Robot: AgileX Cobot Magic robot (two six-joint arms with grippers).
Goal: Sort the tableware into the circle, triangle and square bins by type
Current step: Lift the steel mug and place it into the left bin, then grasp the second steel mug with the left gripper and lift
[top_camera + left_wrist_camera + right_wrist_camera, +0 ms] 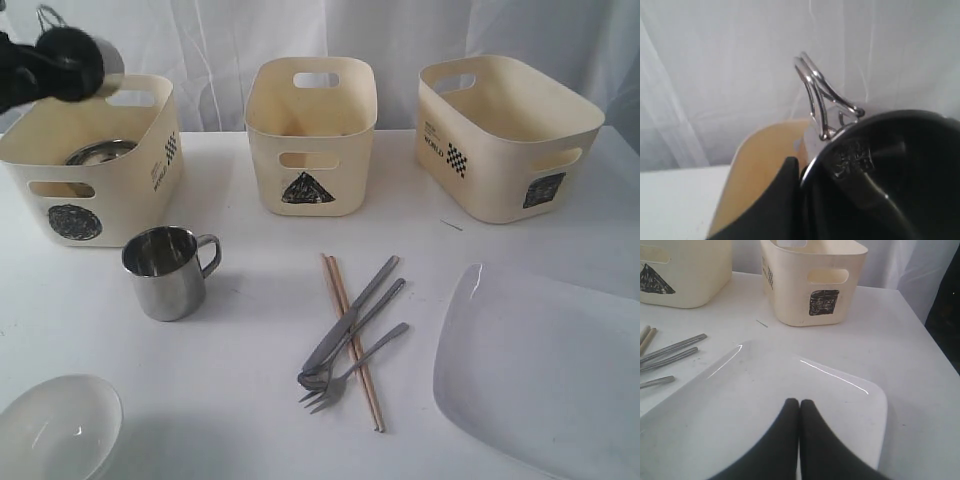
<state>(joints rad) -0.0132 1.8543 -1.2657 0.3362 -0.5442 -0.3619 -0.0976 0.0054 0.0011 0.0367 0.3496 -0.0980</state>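
Note:
My left gripper (pixel 52 68) is shut on the rim of a steel mug (pixel 92 58), holding it tilted above the circle bin (pixel 140 165). The left wrist view shows one finger (pixel 777 200) outside the mug's wall (pixel 890 175) and its wire handle (pixel 815 95). A steel bowl (pixel 100 152) lies inside that bin. The second steel mug (pixel 165 270) stands on the table, and the white bowl (pixel 55 425) is at the front left. Knife, fork and spoon (pixel 350 330) lie across the chopsticks (pixel 362 375). My right gripper (pixel 799 404) is shut and empty over the white plate (pixel 730 405).
The triangle bin (pixel 310 140) stands at the back centre and the square bin (pixel 505 140) at the back right. The plate (pixel 540 370) fills the front right. White curtains hang behind the table.

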